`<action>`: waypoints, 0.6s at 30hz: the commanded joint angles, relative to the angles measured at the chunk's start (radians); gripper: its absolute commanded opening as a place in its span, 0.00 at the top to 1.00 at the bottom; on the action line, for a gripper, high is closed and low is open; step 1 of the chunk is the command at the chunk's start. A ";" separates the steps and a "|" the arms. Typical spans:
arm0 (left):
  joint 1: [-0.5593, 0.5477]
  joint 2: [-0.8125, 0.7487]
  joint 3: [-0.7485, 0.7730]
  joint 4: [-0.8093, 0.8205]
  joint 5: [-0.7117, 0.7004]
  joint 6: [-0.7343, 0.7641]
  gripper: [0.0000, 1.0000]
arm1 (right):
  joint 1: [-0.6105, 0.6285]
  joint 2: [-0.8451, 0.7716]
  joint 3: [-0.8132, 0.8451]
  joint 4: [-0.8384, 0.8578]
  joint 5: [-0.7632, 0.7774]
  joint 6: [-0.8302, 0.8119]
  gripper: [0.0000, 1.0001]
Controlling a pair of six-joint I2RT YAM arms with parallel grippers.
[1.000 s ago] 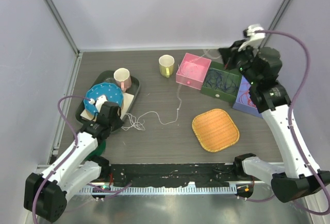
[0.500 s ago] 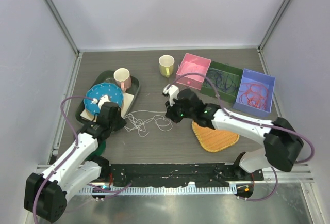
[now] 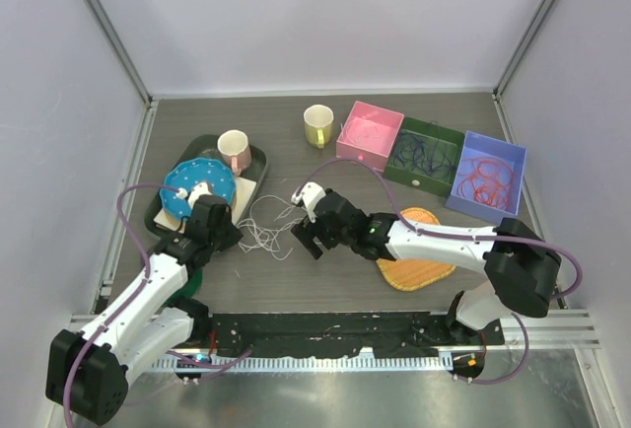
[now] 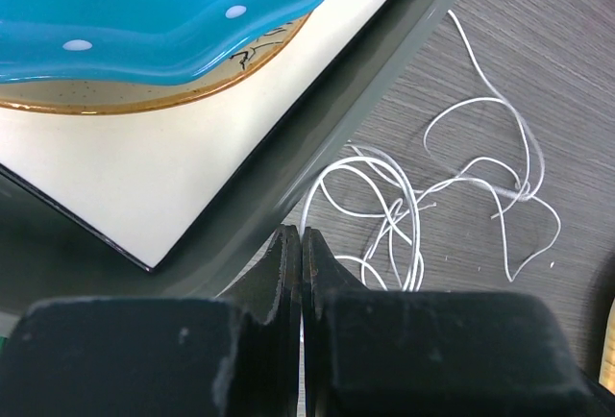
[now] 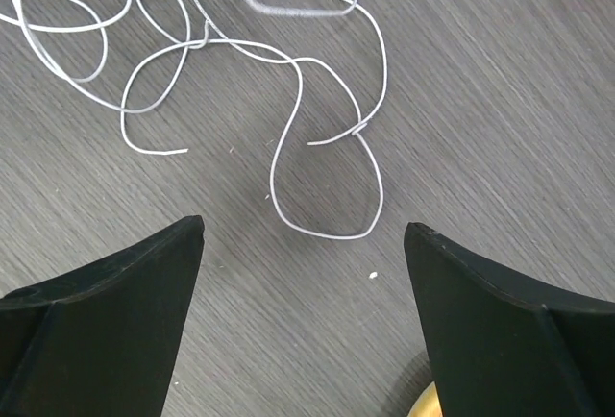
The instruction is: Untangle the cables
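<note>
We see the white cable (image 3: pixel 268 229) lying in a loose tangle on the dark worktop (image 3: pixel 266 117), between the two arms and just right of the tray (image 3: pixel 155 217). Our left pincer (image 3: pixel 227 235) sits low at the tangle's left edge, by the tray's near corner. Its wrist view shows the jaws clenched tight together with the cable's loops curling just beside the tips, and we cannot tell whether a strand is pinched there. Our right pincer (image 3: pixel 307 242) reaches in from the right and hangs over the tangle's right side, released, its jaws spread wide. In its wrist view one loop of the cable lies on the worktop just ahead of the two fingers (image 5: pixel 106 311), apart from both. On the tray a blue dotted plate (image 3: pixel 197 181) rests on a brown-rimmed plate on a cream sheet (image 3: pixel 251 189), and a pink cup (image 3: pixel 234 145) stands at the far end. A yellow mug (image 3: pixel 317 125) stands upright on the worktop beside the pink box (image 3: pixel 360 157). That box is the first of three in a row towards the far right. Next to it the green box (image 3: pixel 419 183) holds the dark blue cables (image 3: pixel 426 155), and the lilac box (image 3: pixel 476 209) holds the red cables (image 3: pixel 483 179). A woven mat (image 3: pixel 414 272) lies near the boxes, partly covered by our right arm.
</note>
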 commanded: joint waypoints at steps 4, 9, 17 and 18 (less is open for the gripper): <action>-0.001 0.002 -0.009 0.048 0.027 0.009 1.00 | 0.006 0.092 0.129 0.098 0.080 0.097 0.07; 0.001 0.010 -0.013 0.057 0.043 0.012 1.00 | 0.004 0.235 0.320 0.099 0.302 0.269 0.07; 0.001 -0.012 -0.019 0.060 0.050 0.010 1.00 | 0.004 0.442 0.477 0.015 0.439 0.317 0.07; 0.001 -0.012 -0.022 0.061 0.050 0.010 1.00 | 0.003 0.448 0.469 0.013 0.419 0.285 0.07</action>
